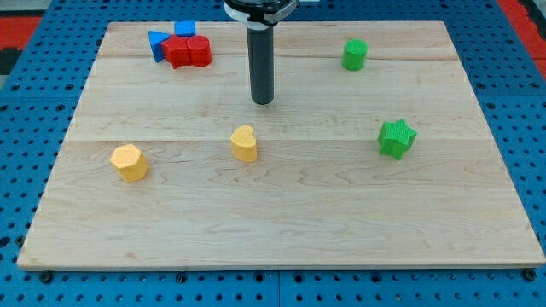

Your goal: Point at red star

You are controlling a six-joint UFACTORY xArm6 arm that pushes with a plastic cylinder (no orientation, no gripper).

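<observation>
Two red blocks sit pressed together at the view's top left; the left one (177, 53) looks like the red star, the right one (199, 50) is rounder. Their shapes are hard to make out. A blue triangle (157, 43) touches the left red block, and a blue cube (185, 30) sits just above the pair. My tip (263, 101) rests on the board to the right of and below this cluster, apart from it by roughly a block's width or more.
A yellow heart-like block (244, 142) lies just below my tip. A yellow hexagon (129, 162) is at the left. A green cylinder (355, 54) is at the top right, a green star (397, 138) at the right. The wooden board (281, 230) has blue pegboard around it.
</observation>
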